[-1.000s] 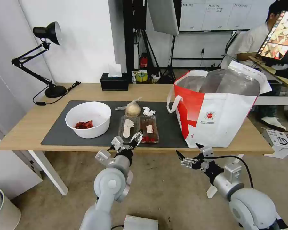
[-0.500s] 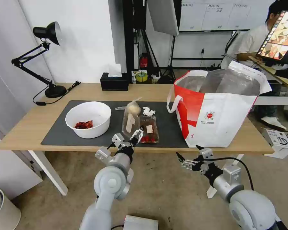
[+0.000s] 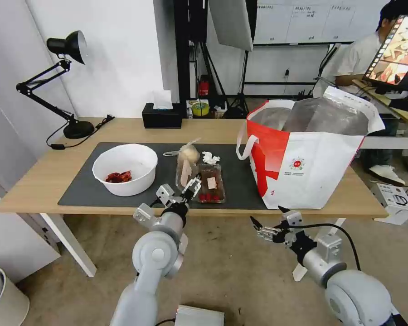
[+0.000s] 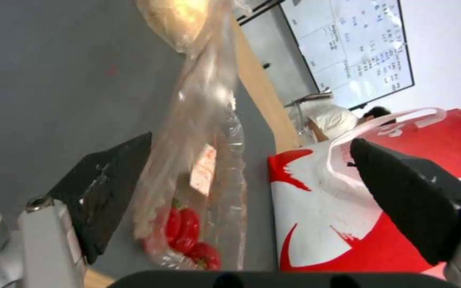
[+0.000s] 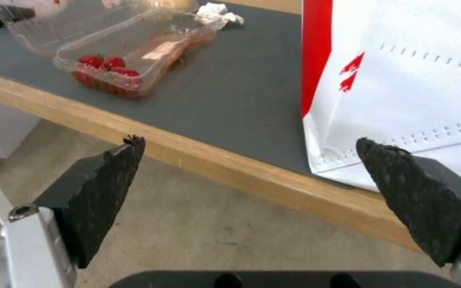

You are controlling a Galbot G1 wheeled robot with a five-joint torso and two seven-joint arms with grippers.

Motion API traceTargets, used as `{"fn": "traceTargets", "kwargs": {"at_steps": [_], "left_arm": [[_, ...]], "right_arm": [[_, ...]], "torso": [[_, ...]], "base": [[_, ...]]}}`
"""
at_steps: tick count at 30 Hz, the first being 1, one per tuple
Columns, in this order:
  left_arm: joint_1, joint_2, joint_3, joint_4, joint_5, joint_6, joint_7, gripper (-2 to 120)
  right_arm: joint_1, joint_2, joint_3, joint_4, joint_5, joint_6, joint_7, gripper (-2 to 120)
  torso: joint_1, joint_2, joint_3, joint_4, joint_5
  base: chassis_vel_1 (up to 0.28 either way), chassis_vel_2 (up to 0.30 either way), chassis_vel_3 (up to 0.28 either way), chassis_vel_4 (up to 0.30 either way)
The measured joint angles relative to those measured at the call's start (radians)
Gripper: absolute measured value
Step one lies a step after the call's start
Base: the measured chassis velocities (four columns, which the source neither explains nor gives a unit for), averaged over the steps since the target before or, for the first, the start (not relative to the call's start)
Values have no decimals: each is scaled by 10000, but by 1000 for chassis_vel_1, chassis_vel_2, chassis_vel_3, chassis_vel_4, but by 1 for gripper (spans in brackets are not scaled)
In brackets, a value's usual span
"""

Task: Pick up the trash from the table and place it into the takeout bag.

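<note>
On my head feed, the white round bowl with red scraps sits toward the left end of the dark grey mat, which covers the middle of the light wooden surface. To its right, at the near edge, my left end effector has its black fingers spread wide around the front of the clear hinged plastic food box. One finger lies against the lid, which stands tilted up off the base; I cannot tell that anything is gripped. Red pieces lie in the box's near end. Behind it rests the knotted clear bag with a beige lump, and just right of that the small crumpled white tissue. The large white-and-red takeout bag with silver foil lining stands open near the right end. My right end effector hangs below the near edge in front of the bag, fingers wide apart, holding nothing.
</note>
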Motion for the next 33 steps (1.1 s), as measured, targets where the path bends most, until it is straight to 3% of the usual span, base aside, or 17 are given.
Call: {"fn": "traceTargets", "kwargs": {"at_steps": [16, 23, 33], "left_arm": [[-300, -4, 286, 33, -39, -115, 0, 100], [-410, -170, 787, 23, -124, -26, 0, 100], [-596, -332, 1230, 286, 461, 160, 35, 100]], "right_arm": [[-151, 7, 267, 98, 0, 34, -4, 100], [-330, -11, 513, 238, 22, 36, -5, 100], [-785, 51, 888, 564, 59, 69, -53, 100]], "torso": [[0, 0, 0, 0, 0], [0, 0, 0, 0, 1], [0, 0, 0, -1, 1]], "base": [[0, 0, 0, 0], [0, 0, 0, 0], [0, 0, 0, 0]]}}
